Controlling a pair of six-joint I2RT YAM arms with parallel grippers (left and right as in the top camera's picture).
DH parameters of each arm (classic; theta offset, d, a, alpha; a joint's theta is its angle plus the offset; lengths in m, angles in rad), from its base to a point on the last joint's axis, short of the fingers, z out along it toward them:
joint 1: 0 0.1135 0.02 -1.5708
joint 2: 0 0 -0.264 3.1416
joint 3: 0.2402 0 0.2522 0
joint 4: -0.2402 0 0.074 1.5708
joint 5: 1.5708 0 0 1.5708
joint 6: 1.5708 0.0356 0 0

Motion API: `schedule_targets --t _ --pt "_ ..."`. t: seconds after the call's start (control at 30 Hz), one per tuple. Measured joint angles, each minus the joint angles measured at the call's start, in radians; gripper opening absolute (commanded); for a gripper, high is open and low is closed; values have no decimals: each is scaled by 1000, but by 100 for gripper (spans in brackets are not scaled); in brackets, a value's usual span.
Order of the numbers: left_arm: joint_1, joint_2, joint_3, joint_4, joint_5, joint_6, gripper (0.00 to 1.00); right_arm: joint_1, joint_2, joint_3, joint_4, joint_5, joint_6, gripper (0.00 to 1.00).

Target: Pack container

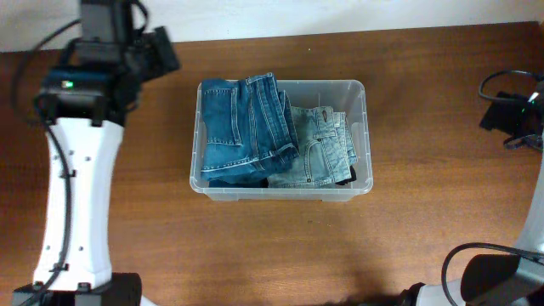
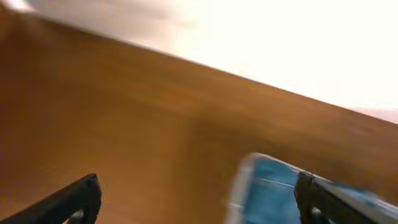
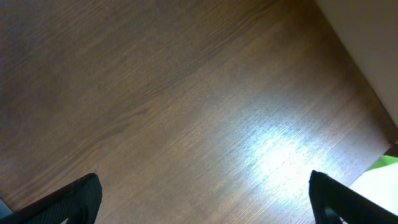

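Left end effector (image 2: 198,208): the fingers (image 2: 79,198) stand wide apart with nothing between them, only the wooden bench (image 2: 124,124) beneath. This wrist view is blurred. In the overhead view the end effector sits at the far left of the bench, well apart from the container (image 1: 281,83). A blurred corner of that container, blue inside, shows beside the right-hand finger in the left wrist view.

Right end effector (image 3: 202,202): the fingers are likewise spread and empty, over wood grain with a patch of glare. The overhead view places it at the right edge of the bench, well apart from the container.

Container: a clear plastic bin, upright at the centre of the bench. It holds two folded pairs of jeans. The darker jeans (image 1: 242,127) fill the left part, their edge lying over the paler jeans (image 1: 325,151) on the right.
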Motion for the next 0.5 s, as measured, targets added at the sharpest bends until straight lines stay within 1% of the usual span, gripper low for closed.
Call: schedule_targets --t 0.17,0.33,0.4,0.43,0.5 --pt "131 13 -2 -72 -48 0 99 0 0 0 0 0 0 99" --pt "167 13 -2 -88 -58 0 99 30 -1 0 0 4 -1 99" --pt "168 13 -2 -90 -58 0 99 85 -12 0 1 7 0 99" --pt "168 13 -2 -90 -58 0 99 134 -27 -1 1 8 0 99" --pt "168 13 -2 -90 -58 0 99 290 -100 -2 5 8 0 99"
